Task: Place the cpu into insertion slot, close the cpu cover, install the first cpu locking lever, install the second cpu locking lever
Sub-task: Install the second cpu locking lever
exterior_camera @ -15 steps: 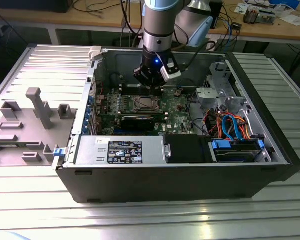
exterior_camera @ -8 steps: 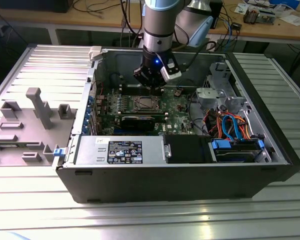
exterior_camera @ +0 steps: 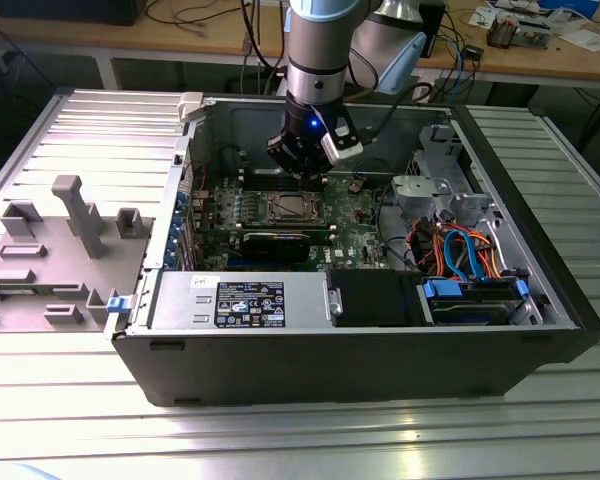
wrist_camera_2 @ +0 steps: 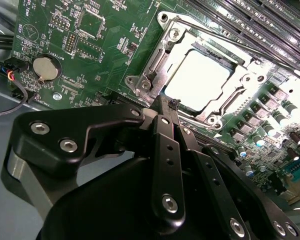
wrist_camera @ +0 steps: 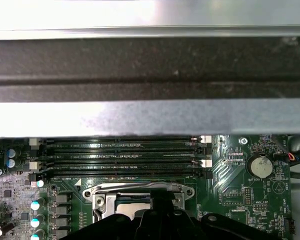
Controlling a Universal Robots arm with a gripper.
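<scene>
- Workshop bench holds an open computer case (exterior_camera: 160, 345); gripper (exterior_camera: 302, 160) hangs just behind the insertion slot (exterior_camera: 292, 207).
- Second wrist view: fingers (wrist_camera_2: 166, 150) pressed together, holding nothing, tips at the cpu cover (wrist_camera_2: 157, 62) edge; cpu (wrist_camera_2: 197, 80) seated beneath it.
- First wrist view: memory slots (wrist_camera: 122, 157) lie just beyond the cover.

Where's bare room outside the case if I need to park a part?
Ribbed metal table lies bare in front of the computer case and along the exterior view's right. The grey fixture tray crowds the exterior view's left; inside, the gripper hangs over the motherboard.
</scene>
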